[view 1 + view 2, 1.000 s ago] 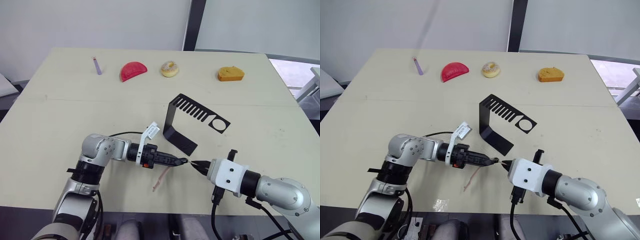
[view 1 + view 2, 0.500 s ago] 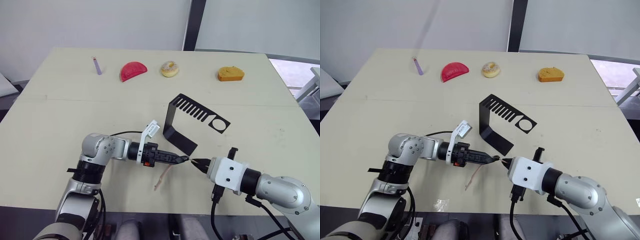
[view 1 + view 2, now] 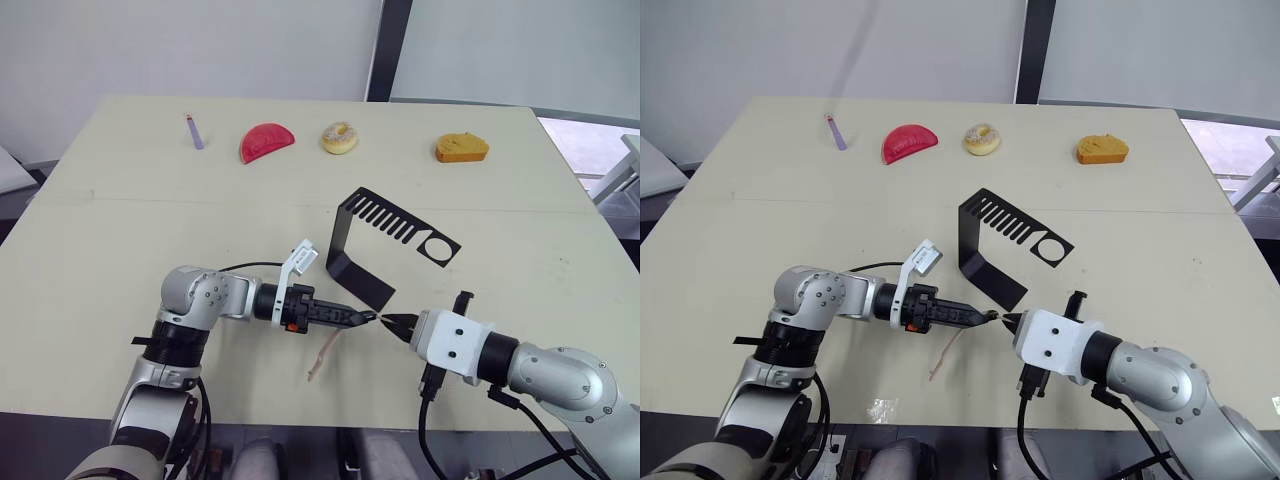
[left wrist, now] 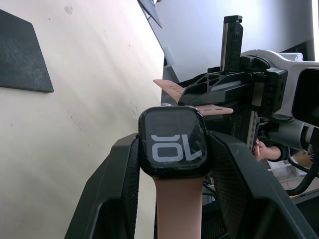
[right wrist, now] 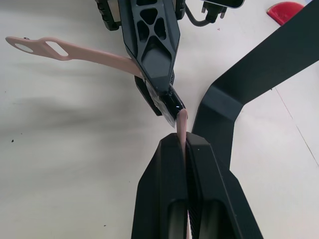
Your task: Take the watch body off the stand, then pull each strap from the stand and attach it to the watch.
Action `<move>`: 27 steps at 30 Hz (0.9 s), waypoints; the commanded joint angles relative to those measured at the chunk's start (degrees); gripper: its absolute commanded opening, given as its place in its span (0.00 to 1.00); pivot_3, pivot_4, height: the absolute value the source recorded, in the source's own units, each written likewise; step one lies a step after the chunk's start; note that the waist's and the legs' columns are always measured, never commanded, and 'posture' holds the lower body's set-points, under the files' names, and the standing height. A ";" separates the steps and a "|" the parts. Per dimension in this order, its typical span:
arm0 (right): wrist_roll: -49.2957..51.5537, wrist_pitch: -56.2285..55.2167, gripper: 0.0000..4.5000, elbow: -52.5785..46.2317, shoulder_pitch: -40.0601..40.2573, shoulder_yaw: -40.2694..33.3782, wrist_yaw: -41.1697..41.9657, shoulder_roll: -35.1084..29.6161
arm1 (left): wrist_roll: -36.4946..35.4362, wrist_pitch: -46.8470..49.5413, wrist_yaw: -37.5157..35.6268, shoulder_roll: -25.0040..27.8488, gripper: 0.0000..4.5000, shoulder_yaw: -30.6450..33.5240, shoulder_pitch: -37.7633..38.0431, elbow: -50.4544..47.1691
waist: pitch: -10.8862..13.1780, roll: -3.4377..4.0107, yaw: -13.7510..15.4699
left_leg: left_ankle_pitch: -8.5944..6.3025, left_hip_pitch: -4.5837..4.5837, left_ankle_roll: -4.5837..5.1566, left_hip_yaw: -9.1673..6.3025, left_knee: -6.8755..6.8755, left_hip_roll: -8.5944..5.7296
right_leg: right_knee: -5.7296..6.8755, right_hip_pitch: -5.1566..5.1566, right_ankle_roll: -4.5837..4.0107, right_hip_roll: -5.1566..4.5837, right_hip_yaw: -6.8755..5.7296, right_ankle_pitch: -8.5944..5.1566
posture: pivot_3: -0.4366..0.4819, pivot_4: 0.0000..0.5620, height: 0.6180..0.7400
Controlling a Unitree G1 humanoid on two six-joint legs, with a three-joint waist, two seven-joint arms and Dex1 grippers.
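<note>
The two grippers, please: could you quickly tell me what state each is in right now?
Left gripper: shut on the watch body.
Right gripper: shut on the second strap, at the watch.

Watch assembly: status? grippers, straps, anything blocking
Left gripper shut on watch body, first strap already attached. Right gripper shut on second strap, tip at the case. Stand beside, not obstructing.

Beige table (image 3: 120, 230), pale grey wall (image 3: 180, 45)
</note>
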 commanded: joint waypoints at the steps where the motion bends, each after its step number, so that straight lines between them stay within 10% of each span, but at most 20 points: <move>1: -0.21 0.05 0.00 -1.68 -0.98 0.31 0.51 0.37 | -2.50 0.39 -0.18 -1.26 0.35 -0.03 -1.26 -2.42 | 0.00 0.00 0.02 | 0.00 0.00 0.00 0.00 0.00 0.00 | 0.00 0.00 0.00 0.00 0.00 0.00 | 0.48 0.27 0.98; 27: -1.40 2.44 0.00 -0.77 -2.90 1.70 0.26 0.76 | -3.72 1.07 0.50 -1.90 0.35 0.20 -1.11 -3.52 | 0.00 0.00 0.00 | 0.00 0.00 0.00 0.00 0.00 0.00 | 0.00 -0.01 0.00 -0.01 0.00 0.00 | 0.48 0.27 0.98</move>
